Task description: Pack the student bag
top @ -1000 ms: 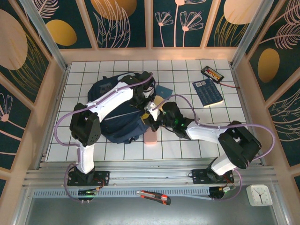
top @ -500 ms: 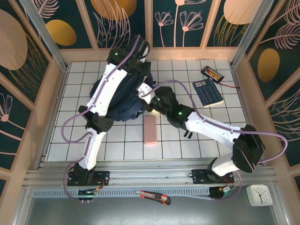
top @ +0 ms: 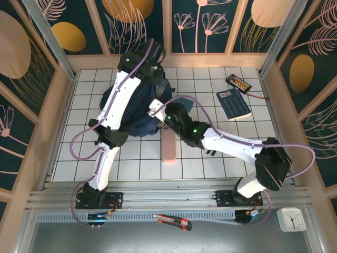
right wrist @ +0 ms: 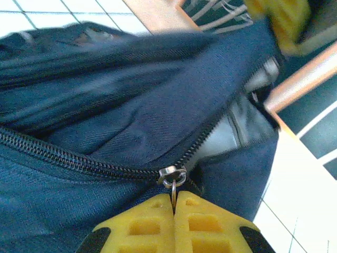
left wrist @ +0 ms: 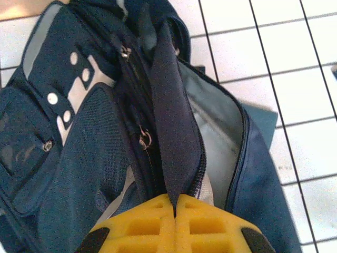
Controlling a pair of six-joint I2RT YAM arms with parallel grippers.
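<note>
The right gripper [right wrist: 174,199] is clamping, jaws together, on the zip pull [right wrist: 172,176] at the near-right side of the student bag [top: 136,113], which is lying left of centre on the table [top: 200,168], mouth gaping rightward. Farther back, the left gripper [left wrist: 175,203] is pinching the opening's fabric edge between closed jaws. The left arm [top: 118,100] is covering much of the bag, so its long axis cannot be determined.

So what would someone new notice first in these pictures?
The student bag, big and dark navy, lies left of centre on the tiled table. The left gripper is shut on the edge of its open flap, the right gripper on a zip pull. A pink case lies near the bag.
</note>
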